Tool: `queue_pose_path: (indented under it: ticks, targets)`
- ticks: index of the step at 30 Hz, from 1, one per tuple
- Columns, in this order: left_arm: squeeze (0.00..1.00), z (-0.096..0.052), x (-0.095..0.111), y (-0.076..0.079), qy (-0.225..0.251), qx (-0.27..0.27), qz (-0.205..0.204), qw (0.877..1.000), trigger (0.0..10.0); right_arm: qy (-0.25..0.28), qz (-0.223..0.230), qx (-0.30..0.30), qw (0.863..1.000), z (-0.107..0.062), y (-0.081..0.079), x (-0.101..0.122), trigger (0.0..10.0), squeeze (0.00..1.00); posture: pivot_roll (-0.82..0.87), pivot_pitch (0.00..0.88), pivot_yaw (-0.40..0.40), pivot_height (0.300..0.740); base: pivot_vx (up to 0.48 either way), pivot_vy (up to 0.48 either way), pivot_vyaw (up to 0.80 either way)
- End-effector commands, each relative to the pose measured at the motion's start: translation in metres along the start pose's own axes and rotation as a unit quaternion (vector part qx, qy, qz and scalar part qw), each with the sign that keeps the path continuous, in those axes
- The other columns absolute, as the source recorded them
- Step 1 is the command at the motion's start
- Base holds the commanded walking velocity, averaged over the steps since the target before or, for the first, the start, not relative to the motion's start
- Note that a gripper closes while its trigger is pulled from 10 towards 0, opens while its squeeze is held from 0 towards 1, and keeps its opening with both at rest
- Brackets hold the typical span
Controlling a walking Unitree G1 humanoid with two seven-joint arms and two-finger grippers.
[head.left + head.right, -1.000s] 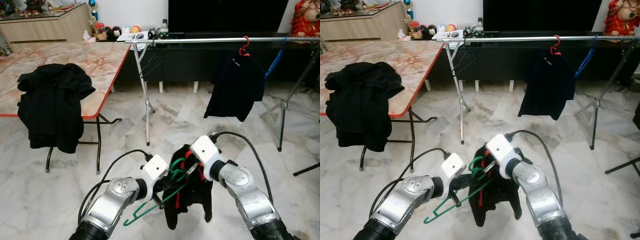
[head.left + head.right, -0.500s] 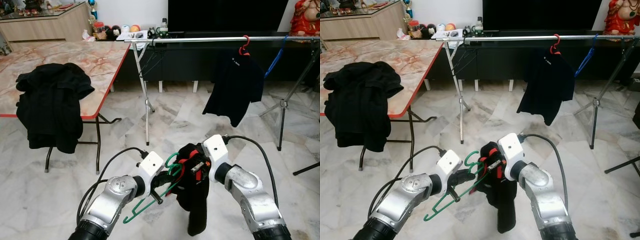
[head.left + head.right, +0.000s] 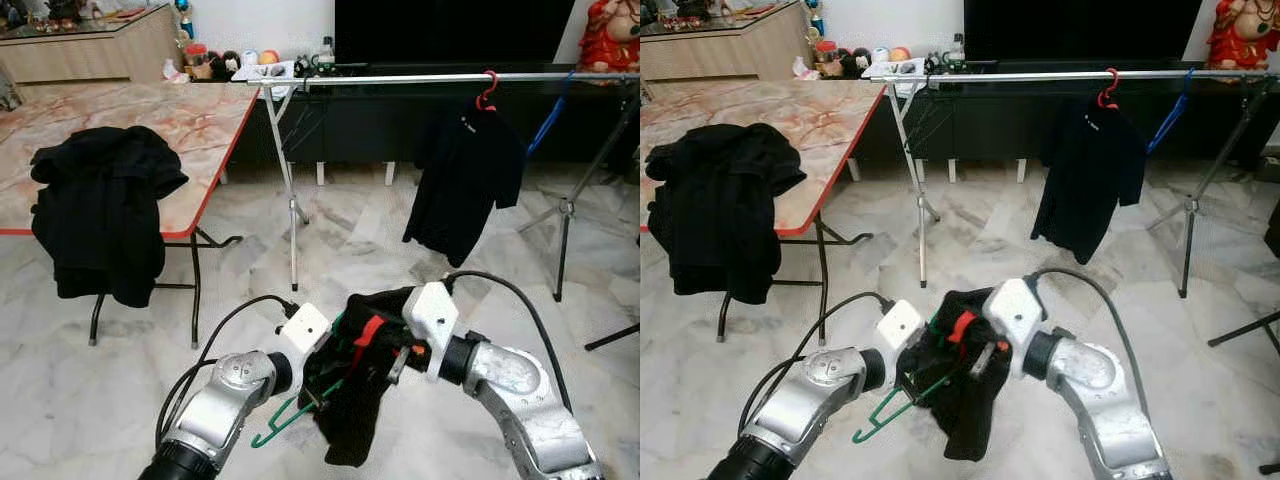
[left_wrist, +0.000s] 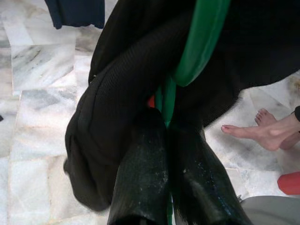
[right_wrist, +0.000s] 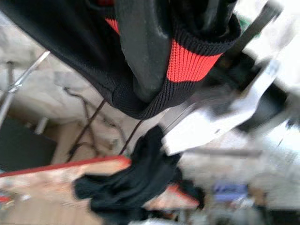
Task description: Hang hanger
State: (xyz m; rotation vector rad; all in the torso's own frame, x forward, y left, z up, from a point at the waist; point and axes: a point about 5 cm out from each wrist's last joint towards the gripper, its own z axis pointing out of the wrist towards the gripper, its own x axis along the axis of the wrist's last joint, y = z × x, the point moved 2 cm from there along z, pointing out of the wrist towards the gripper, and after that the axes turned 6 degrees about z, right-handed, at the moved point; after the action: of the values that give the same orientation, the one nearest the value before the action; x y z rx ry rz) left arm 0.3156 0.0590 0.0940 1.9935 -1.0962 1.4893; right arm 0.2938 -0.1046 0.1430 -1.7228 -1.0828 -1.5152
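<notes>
My left gripper [image 3: 320, 385] is shut on a green hanger [image 3: 275, 430], low in front of me. In the left wrist view the black fingers [image 4: 145, 164] clamp the green hanger [image 4: 201, 42] with cloth pressed against it. My right gripper [image 3: 395, 350] is shut on a black garment [image 3: 350, 425] at its red-trimmed collar [image 3: 368, 330]. The right wrist view shows a finger [image 5: 145, 47] pinching that red band [image 5: 190, 63]. The garment drapes over the hanger's upper part and hides it. Beyond, a silver clothes rail [image 3: 420, 78] carries a black shirt [image 3: 462, 175] on a red hanger [image 3: 488, 92].
A marble-topped table [image 3: 200, 120] with black clothing [image 3: 100, 215] draped over its edge stands on my left. The rail's legs [image 3: 293, 215] and a tripod stand [image 3: 565, 215] rise from the floor ahead. A blue hanger [image 3: 548, 120] hangs on the rail. A person's bare foot [image 4: 255, 133] is close by.
The right gripper has moved left and up, pulling the black garment across the green hanger; the hanger's top is now covered. The left gripper has hardly moved.
</notes>
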Motion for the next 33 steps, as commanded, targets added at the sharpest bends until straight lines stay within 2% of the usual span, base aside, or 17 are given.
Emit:
queue_pose_path:
  ticks: [1, 10, 13, 14, 15, 16, 22, 26, 33]
  targets:
    - [0.00, 0.000, -0.001, -0.001, 0.000, -0.001, 0.002, 1.000, 10.0, -0.040, -0.028, 0.016, 0.999, 0.004, -0.007, -0.011, 10.0, 0.00, 0.10, 0.067, 0.056, 0.740, 0.000, 0.000, 0.00]
    - [0.00, 0.000, -0.001, 0.000, 0.000, -0.003, 0.003, 1.000, 10.0, -0.087, -0.020, -0.072, 0.993, -0.003, 0.020, -0.029, 10.0, 0.00, 0.10, 0.063, 0.057, 0.740, 0.000, 0.000, 0.00]
    - [0.00, 0.000, 0.001, 0.000, 0.008, -0.005, 0.006, 1.000, 10.0, -0.084, -0.018, -0.072, 0.994, -0.003, 0.020, -0.028, 10.0, 0.00, 0.10, 0.064, 0.058, 0.740, 0.000, 0.000, 0.00]
    - [0.00, 0.000, 0.002, 0.001, 0.015, -0.007, 0.007, 1.000, 10.0, -0.081, -0.018, -0.072, 0.994, -0.003, 0.020, -0.028, 10.0, 0.82, 0.10, 0.064, 0.057, 0.740, 0.000, 0.000, 0.00]
    - [0.00, 0.000, 0.002, 0.001, 0.015, -0.007, 0.007, 1.000, 10.0, -0.081, -0.018, -0.072, 0.994, -0.003, 0.020, -0.028, 10.0, 0.82, 0.10, 0.064, 0.057, 0.740, 0.000, 0.000, 0.00]
    - [0.00, 0.000, 0.005, 0.002, 0.028, -0.012, 0.007, 1.000, 10.0, -0.078, -0.017, -0.073, 0.994, -0.002, 0.020, -0.027, 10.0, 1.00, 0.10, 0.064, 0.057, 0.740, 0.000, 0.000, 0.00]
    - [0.00, -0.002, 0.013, 0.006, 0.061, -0.023, 0.000, 0.998, 10.0, -0.071, -0.019, -0.079, 0.994, -0.002, 0.022, -0.025, 10.0, 1.00, 0.10, 0.069, 0.056, 0.740, 0.000, 0.000, 0.00]
    - [0.00, -0.002, 0.009, 0.005, 0.057, -0.019, 0.004, 0.998, 10.0, -0.066, -0.021, -0.078, 0.995, -0.004, 0.023, -0.021, 10.0, 1.00, 0.09, 0.070, 0.054, 0.740, 0.000, 0.000, 0.00]
    - [0.00, -0.002, 0.008, 0.002, 0.056, -0.011, 0.004, 0.998, 10.0, -0.087, -0.027, -0.080, 0.993, -0.008, 0.023, -0.027, 10.0, 1.00, 0.09, 0.073, 0.053, 0.740, 0.000, 0.000, 0.00]
